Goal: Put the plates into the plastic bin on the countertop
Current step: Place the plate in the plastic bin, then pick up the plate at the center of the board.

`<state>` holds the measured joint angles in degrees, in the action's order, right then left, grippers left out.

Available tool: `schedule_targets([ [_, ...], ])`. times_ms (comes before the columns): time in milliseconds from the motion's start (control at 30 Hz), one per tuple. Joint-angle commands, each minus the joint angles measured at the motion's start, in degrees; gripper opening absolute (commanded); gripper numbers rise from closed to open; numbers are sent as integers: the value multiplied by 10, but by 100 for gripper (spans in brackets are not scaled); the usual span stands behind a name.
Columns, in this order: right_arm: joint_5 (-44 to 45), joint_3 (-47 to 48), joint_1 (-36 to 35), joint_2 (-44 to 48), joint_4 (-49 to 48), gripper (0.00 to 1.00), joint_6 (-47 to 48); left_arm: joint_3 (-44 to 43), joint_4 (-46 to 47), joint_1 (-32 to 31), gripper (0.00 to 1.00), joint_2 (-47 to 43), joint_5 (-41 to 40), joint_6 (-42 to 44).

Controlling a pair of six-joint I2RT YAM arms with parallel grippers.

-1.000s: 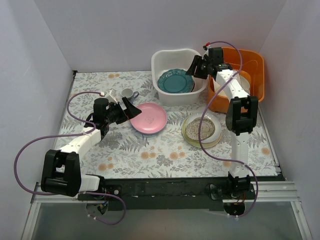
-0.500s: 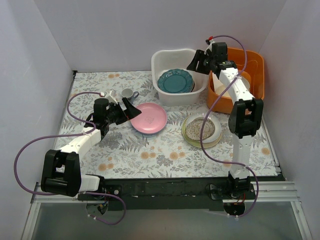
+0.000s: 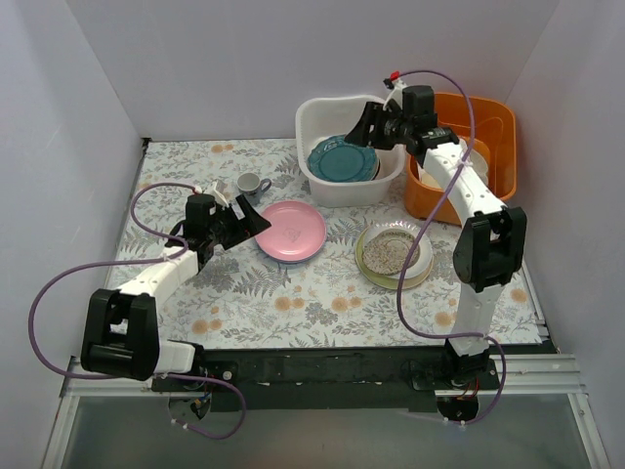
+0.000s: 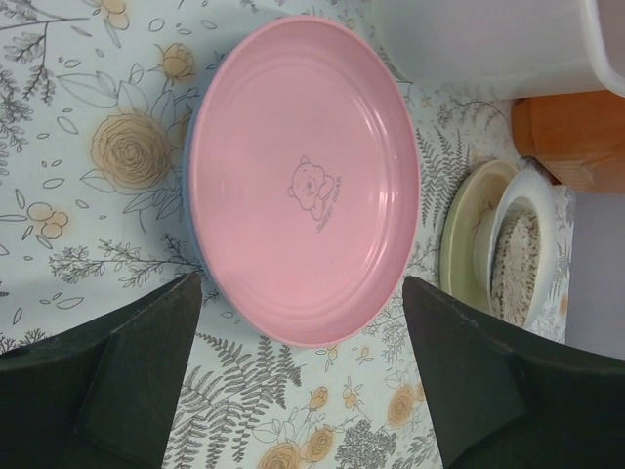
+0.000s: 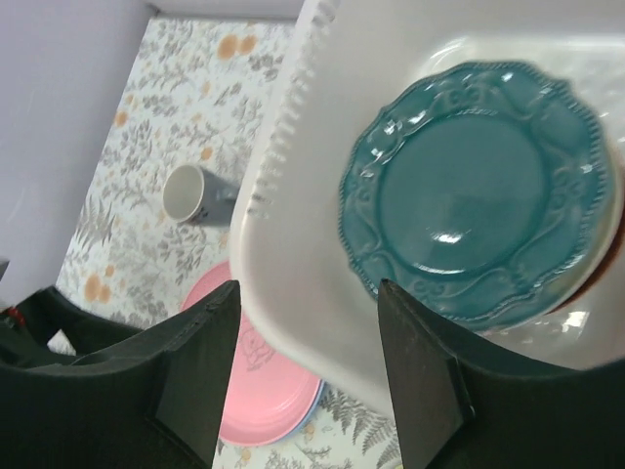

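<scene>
In the top view the left claw (image 3: pixel 252 219) hangs at 9 o'clock of the pink plate (image 3: pixel 291 231), jaws spread and holding nothing. Its wrist view shows the fingers (image 4: pixel 137 381) flanking that plate's near edge. A blue rim (image 4: pixel 193 195) peeps from under the plate. The right claw (image 3: pixel 366 125) hovers over the white bin (image 3: pixel 322 112) at 12 o'clock on the table (image 3: pixel 293 303), jaws apart and empty. A teal plate (image 5: pixel 479 191) lies inside the bin on top of other plates. A speckled plate (image 3: pixel 393 252) tops a stack at 4 o'clock of the pink plate. A grey cup (image 3: pixel 250 183) stands at 10 o'clock of it. The orange tub (image 3: pixel 493 117) sits at 3 o'clock of the bin.
</scene>
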<state>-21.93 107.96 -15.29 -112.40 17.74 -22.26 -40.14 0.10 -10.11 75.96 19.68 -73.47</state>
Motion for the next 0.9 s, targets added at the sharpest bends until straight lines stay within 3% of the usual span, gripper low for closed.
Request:
schedule_targets([
  [0, -28, -60, -19, 46, -42, 65, 1, -11, -31, -2, 77, 16, -33, -5],
  [233, -51, -172, -27, 110, -79, 65, -9, -14, -32, -1, 56, 63, -33, -13],
  [533, -55, -231, -28, 143, -88, 65, -9, -31, -32, -1, 41, 90, -28, -10],
  [633, -55, -232, -28, 140, -83, 65, -2, -33, -32, -1, 27, 97, -25, -6],
  [767, -49, -227, -27, 137, -75, 65, 8, -35, -31, -2, 27, 111, -19, -4],
  [867, -50, -219, -27, 133, -66, 65, 13, -35, -30, -1, 8, 118, -13, -3],
])
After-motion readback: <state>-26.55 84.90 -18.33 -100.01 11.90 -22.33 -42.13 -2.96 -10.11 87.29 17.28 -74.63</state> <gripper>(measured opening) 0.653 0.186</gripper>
